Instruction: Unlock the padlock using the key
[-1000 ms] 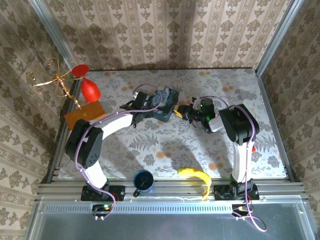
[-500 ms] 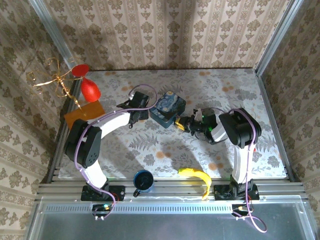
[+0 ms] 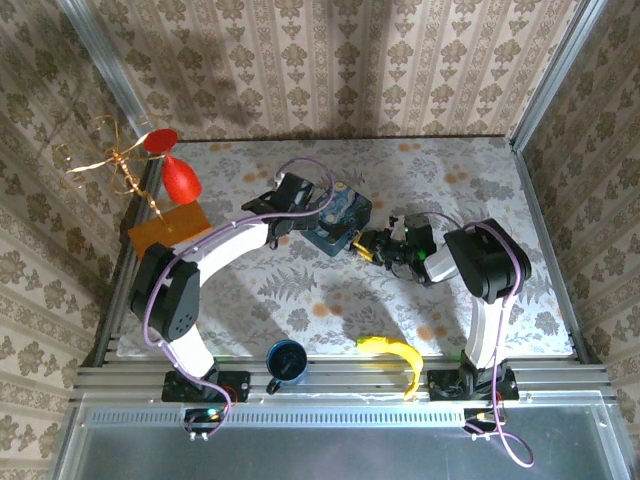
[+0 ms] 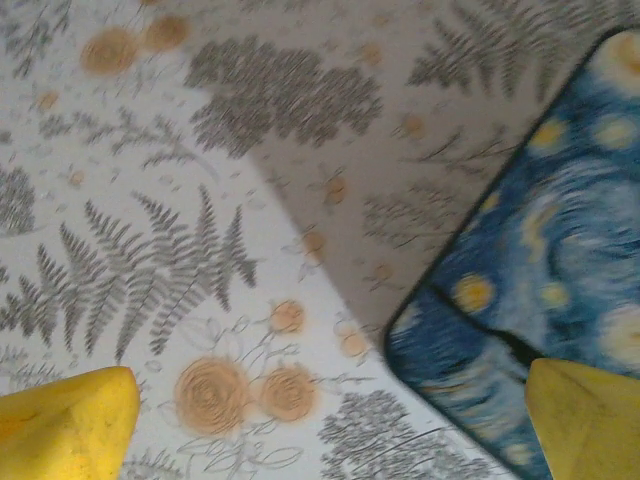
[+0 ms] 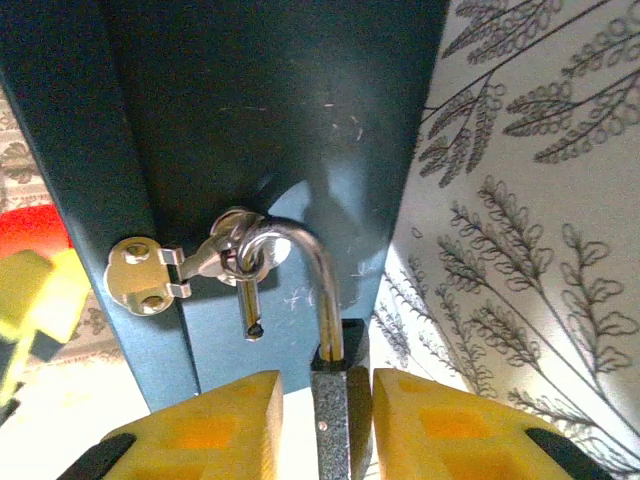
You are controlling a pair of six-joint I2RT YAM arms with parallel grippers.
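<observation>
**Item:** padlock point(image 5: 336, 415), silvery-grey, hung by its shackle through the hasp point(image 5: 150, 275) on the dark side wall of the blue tin point(image 3: 340, 215), at the tin's near-right side.

**Views:** the right wrist view gives shackle and hasp close up. From above, the lock is too small to make out beside the right gripper point(image 3: 366, 244).

**Axis:** shackle toward the tin, body toward the gripper, with its lower end cut off by the frame. The short shackle leg hangs free of the body.

**Right fingers** point(image 5: 210, 425): narrowly parted, flanking the body, with a sliver of gap on one side.

**Left gripper** point(image 4: 322, 425): fingers spread wide with nothing between them, over the table point(image 4: 150, 150) at the tin's left corner.
</observation>
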